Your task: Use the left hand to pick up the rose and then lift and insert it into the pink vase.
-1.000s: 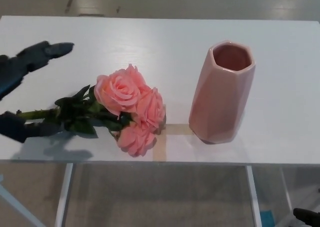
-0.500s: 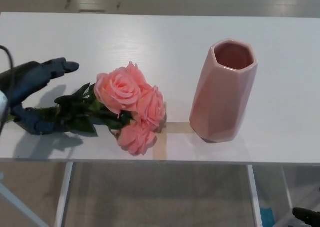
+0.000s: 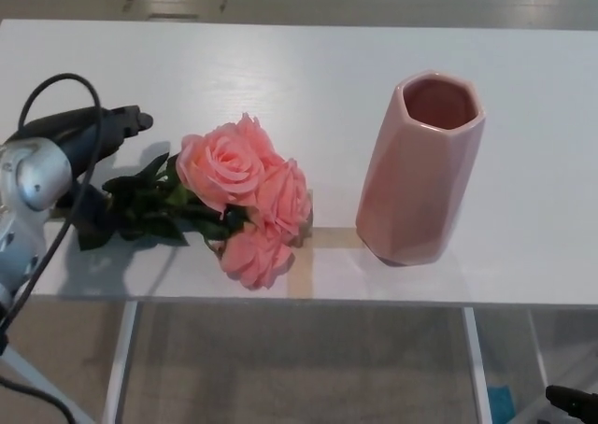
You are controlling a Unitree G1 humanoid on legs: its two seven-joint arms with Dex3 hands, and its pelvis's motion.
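Rose (image 3: 245, 200): a bunch of three pink blooms with dark green leaves and a stem, lying flat on the white table (image 3: 280, 78), near its front edge and left of centre. The blooms point right, toward the vase (image 3: 418, 167), and the stem runs left under the robot's arm. The left robot hand (image 3: 98, 134) sits over the stem end, its dark fingers (image 3: 126, 120) reaching right just above the leaves; the silver wrist and a black cable cover most of it, but it is still open, not closed on the stem. The vase stands upright to the right of the blooms, apart from them, its mouth open and nothing in it. A strip of tan tape (image 3: 304, 261) on the table shows between rose and vase. The right robot hand shows only its dark fingertips, at the bottom right corner.
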